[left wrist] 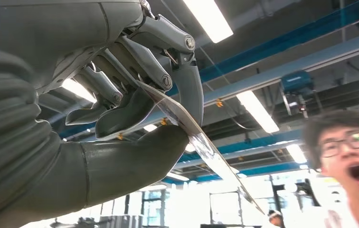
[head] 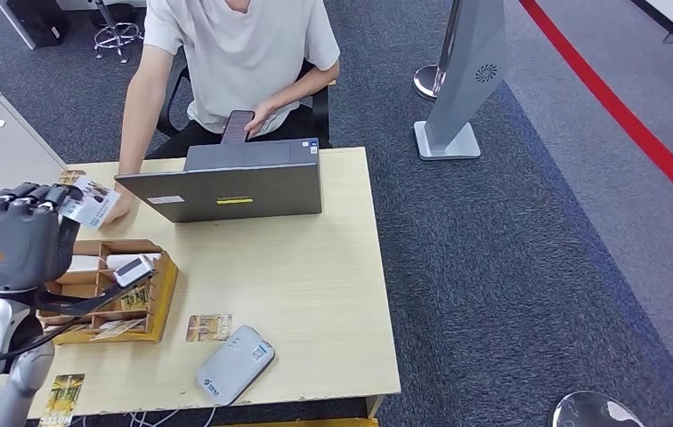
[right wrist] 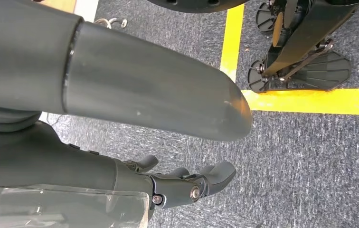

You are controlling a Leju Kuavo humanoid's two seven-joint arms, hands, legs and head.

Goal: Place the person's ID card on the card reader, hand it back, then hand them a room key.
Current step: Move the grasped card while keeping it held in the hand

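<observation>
Holding: my left hand [head: 20, 233] pinches thin printed card [head: 86, 203], probably the ID.
Next: offer at eleven o'clock to person's hand [head: 121, 206].
Right hand [right wrist: 187, 183]: loosely spread.

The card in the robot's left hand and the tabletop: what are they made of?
The card looks like thin glossy plastic: it bends slightly and glints between the left hand's fingers. The tabletop looks like pale wood-grain laminate with a matte finish, though it could be real wood.
</observation>
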